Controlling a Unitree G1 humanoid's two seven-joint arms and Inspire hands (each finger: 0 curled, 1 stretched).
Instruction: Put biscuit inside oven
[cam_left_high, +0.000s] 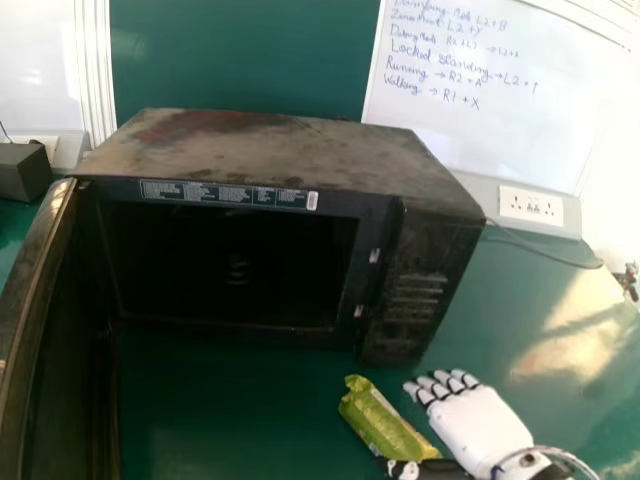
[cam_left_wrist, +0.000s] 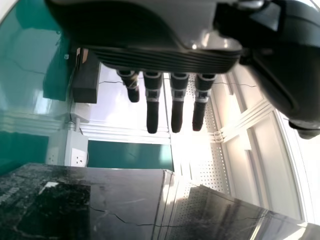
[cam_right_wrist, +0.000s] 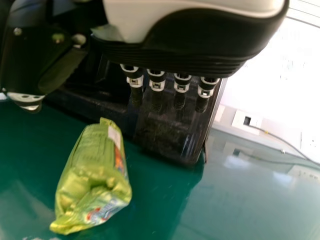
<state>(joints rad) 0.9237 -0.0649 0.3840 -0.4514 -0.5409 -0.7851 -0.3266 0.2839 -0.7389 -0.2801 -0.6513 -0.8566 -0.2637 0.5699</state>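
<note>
In the head view my right hand (cam_left_high: 478, 422) is at the lower right, palm down, just right of the green biscuit packet (cam_left_high: 385, 425), its fingers extended. The right wrist view has the biscuit packet (cam_right_wrist: 95, 175) lying on the table and my right hand (cam_right_wrist: 156, 82) above it, nothing held. The black oven (cam_left_high: 240, 260) stands with its door swung out at the left and its dark cavity facing me. In the left wrist view my left hand (cam_left_wrist: 175, 100) has straight fingers, with the oven door's glossy surface (cam_left_wrist: 130, 200) near it.
The green table (cam_left_high: 250, 415) extends in front of the oven and to its right. A dark box (cam_left_high: 24, 172) sits at the far left. Behind the oven are a whiteboard (cam_left_high: 500, 90) and a wall socket (cam_left_high: 531, 207), with a cable trailing across the table at the right.
</note>
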